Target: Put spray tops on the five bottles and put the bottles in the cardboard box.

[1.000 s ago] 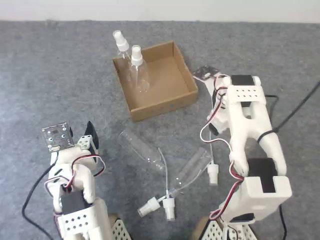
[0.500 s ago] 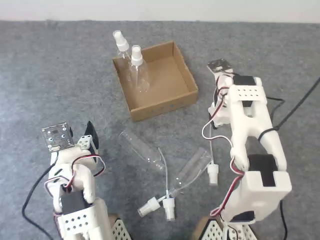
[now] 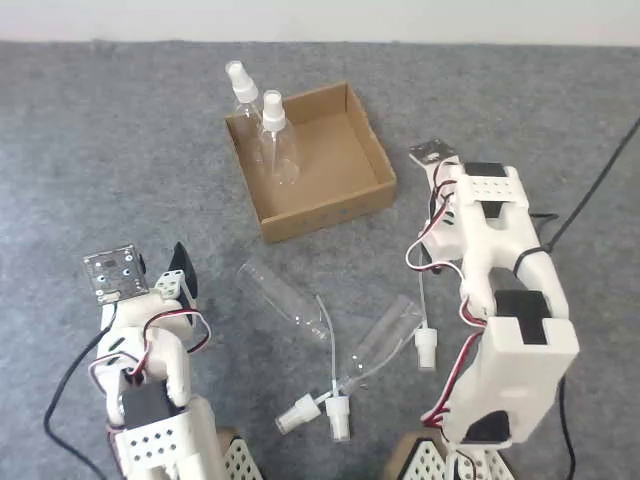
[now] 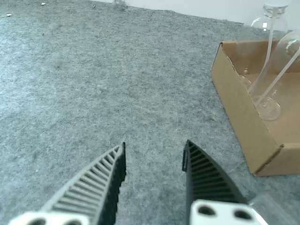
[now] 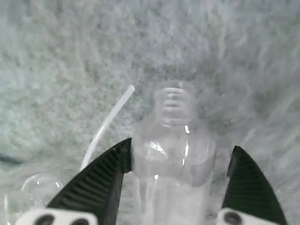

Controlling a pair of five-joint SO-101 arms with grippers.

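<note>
The cardboard box [image 3: 372, 190] holds two clear bottles with white spray tops [image 3: 274, 132], one leaning at its back corner. Two topless bottles [image 3: 283, 291] [image 3: 388, 336] lie on the carpet. Loose spray tops [image 3: 427, 346] [image 3: 338, 414] [image 3: 297, 413] lie near them. In the right wrist view my right gripper [image 5: 180, 145] is open, straddling a third topless bottle [image 5: 174, 140] with a thin tube [image 5: 108, 124] beside it. The right arm [image 3: 495, 240] covers this spot in the high view. My left gripper [image 4: 154, 152] is open over bare carpet, left of the box [image 4: 243, 108].
Grey carpet [image 3: 120, 140] covers the whole table. Red and white wires [image 3: 420, 250] hang beside the right arm, close to a spray top's tube [image 3: 421, 290]. The left arm's base [image 3: 150, 410] stands at the front left.
The right arm's wrist shifted slightly away from the box's side to the right and came down. The left arm, bottles and spray tops have kept still.
</note>
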